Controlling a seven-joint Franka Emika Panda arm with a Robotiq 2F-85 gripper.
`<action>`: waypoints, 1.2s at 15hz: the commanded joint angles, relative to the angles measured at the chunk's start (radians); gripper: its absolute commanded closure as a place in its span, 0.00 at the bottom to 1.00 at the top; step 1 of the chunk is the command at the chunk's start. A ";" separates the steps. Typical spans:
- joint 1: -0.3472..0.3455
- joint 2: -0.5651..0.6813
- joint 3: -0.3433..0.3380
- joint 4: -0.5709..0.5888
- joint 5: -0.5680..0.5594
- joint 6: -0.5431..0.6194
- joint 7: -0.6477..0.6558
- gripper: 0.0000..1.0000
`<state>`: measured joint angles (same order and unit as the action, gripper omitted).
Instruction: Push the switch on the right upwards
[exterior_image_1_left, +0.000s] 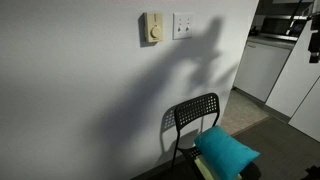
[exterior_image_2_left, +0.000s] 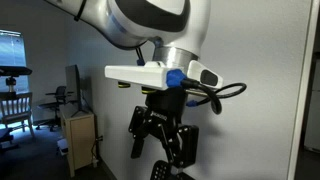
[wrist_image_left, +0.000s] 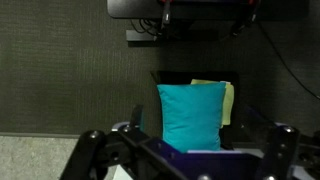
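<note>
The switch (exterior_image_1_left: 184, 24) is a small white square plate high on the white wall, just right of a cream plate with a round knob (exterior_image_1_left: 152, 28). It shows in only that exterior view. My gripper (exterior_image_2_left: 160, 158) hangs below the arm's wrist with its fingers spread apart and nothing between them. In the wrist view the gripper (wrist_image_left: 185, 142) has its fingers at the lower left and lower right, open, and looks down on a teal pillow. The gripper itself does not show near the switch; only the arm's shadow falls on the wall below it.
A black chair (exterior_image_1_left: 193, 116) stands against the wall below the switch, with a teal pillow (exterior_image_1_left: 228, 150) (wrist_image_left: 192, 115) and a yellow-green item (wrist_image_left: 228, 100) on its seat. White kitchen cabinets (exterior_image_1_left: 262, 66) are at the right. A desk and cabinet (exterior_image_2_left: 80, 135) stand behind the arm.
</note>
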<state>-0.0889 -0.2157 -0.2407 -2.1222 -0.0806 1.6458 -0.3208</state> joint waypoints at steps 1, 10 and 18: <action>-0.019 0.001 0.017 0.001 0.003 -0.001 -0.003 0.00; 0.083 0.093 0.138 0.069 -0.006 0.039 -0.153 0.00; 0.146 0.192 0.235 0.152 -0.010 0.228 -0.302 0.00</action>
<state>0.0571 -0.0676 -0.0228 -2.0110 -0.0815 1.8055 -0.5590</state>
